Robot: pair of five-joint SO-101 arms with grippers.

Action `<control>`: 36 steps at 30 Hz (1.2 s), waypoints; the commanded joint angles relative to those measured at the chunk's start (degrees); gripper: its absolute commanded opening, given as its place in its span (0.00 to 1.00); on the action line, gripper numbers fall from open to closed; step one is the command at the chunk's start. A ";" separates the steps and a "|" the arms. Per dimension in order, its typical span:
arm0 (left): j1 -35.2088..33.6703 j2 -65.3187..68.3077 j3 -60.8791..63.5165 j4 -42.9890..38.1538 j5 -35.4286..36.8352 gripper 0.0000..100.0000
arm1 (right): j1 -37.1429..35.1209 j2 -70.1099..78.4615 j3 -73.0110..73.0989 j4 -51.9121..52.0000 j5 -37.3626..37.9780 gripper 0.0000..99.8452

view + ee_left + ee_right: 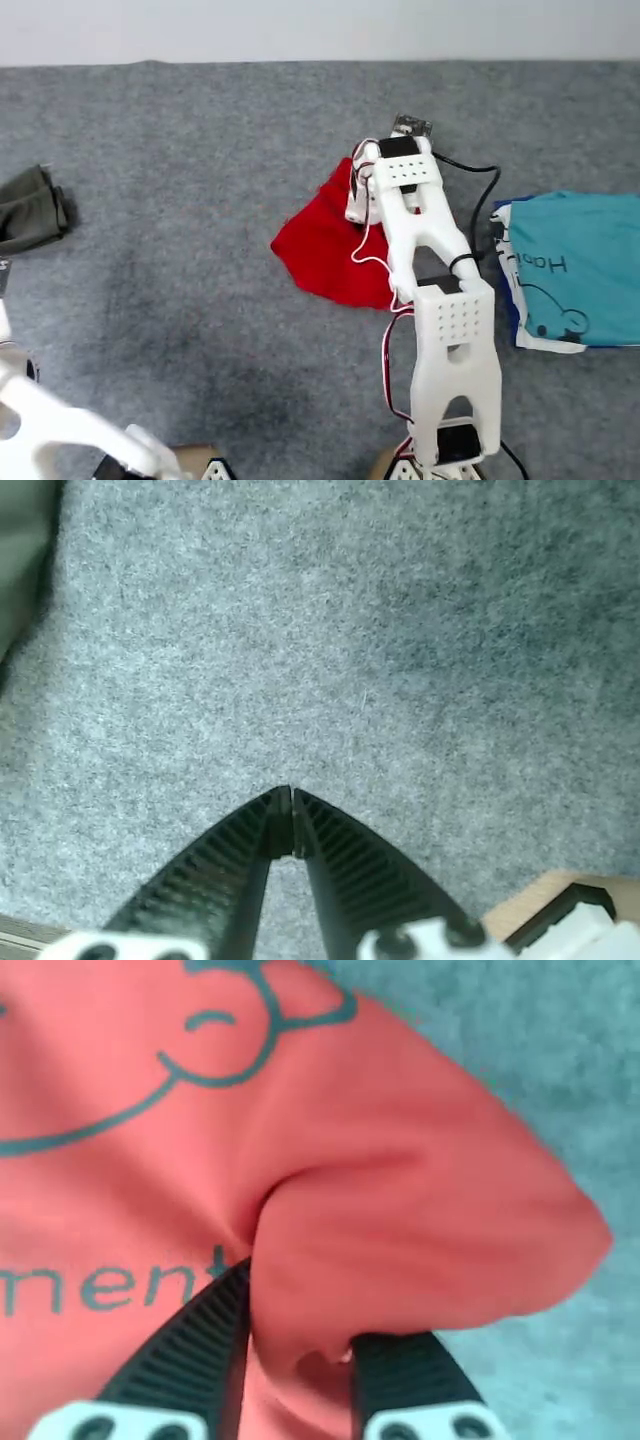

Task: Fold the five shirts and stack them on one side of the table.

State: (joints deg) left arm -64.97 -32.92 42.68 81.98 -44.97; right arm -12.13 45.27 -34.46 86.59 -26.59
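A red shirt (325,245) lies crumpled on the grey felt table near the middle. My right gripper (360,200) is down on its far right part. In the right wrist view the gripper (300,1355) is shut on a raised fold of the red shirt (400,1220), which carries a teal cartoon print. My left gripper (291,802) is shut with nothing in it, low over bare felt. A dark green shirt (30,208) lies bunched at the table's left edge, and its corner (20,560) is in the left wrist view.
A folded teal shirt (575,265) tops a stack with blue and white cloth under it at the right edge. The left arm's white body (60,430) sits at the near left corner. Bare felt (180,130) stretches across the back and left middle.
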 commanded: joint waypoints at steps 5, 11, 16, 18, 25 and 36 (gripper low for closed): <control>-0.18 -1.49 -2.15 0.53 -0.44 0.01 | 5.32 -15.52 -1.05 14.81 26.90 0.01; -0.18 -1.49 -2.15 0.53 -0.44 0.01 | 10.51 -29.05 4.04 16.31 40.53 0.01; -0.18 -1.49 -2.15 0.53 -0.44 0.01 | 14.64 -40.84 8.35 16.40 49.05 0.01; -0.18 -1.49 -2.15 0.53 -0.44 0.01 | 16.57 -44.88 10.20 16.40 51.78 0.01; -0.18 -1.49 -1.63 0.53 -0.44 0.01 | 24.13 -56.40 13.27 16.31 61.63 0.01; 0.18 -1.49 -1.54 0.53 -0.44 0.01 | 35.82 -52.44 13.45 12.35 68.75 0.01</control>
State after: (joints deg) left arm -64.97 -32.92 42.68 81.98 -44.97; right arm 20.92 -8.53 -20.75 100.22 41.45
